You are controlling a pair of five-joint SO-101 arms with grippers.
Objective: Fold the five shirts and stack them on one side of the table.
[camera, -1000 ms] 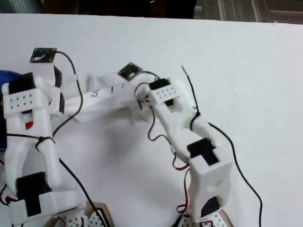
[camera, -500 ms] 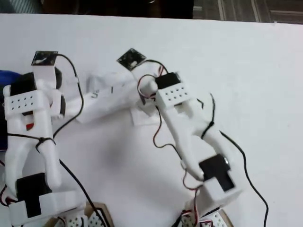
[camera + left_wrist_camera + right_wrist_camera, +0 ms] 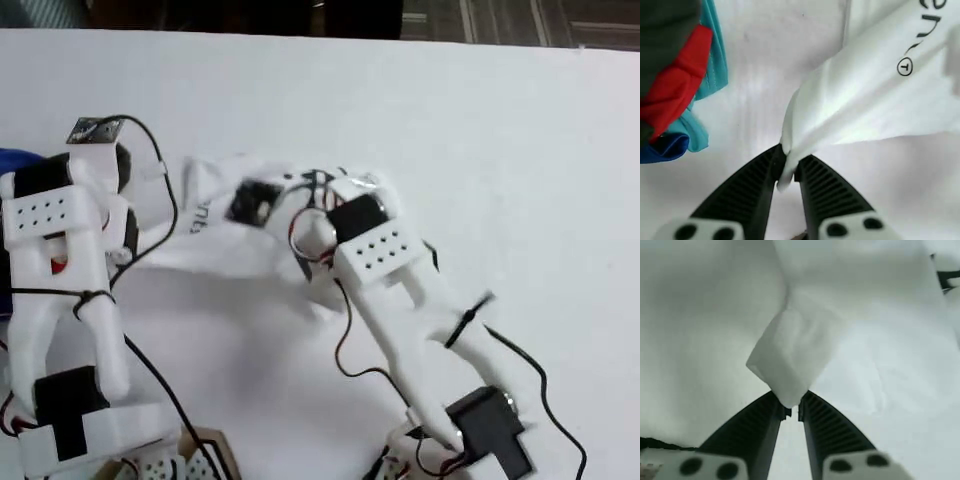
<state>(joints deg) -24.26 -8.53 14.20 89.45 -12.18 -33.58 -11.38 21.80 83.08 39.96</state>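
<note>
The white shirt (image 3: 220, 245) was bunched up on the counter (image 3: 520, 130) between my two arms, and I had hold of it at both ends. My left jaws were clenched on one edge of the white shirt, cloth pinched right at the tips. My right jaws were clamped on a folded corner at its other end. A heap of red, teal and blue shirts (image 3: 675, 85) sat near the white shirt, out past the end my left jaws held.

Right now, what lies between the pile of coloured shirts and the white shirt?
A bare strip of table, seen in the left wrist view; the pile of coloured shirts and the white shirt lie apart.
</note>
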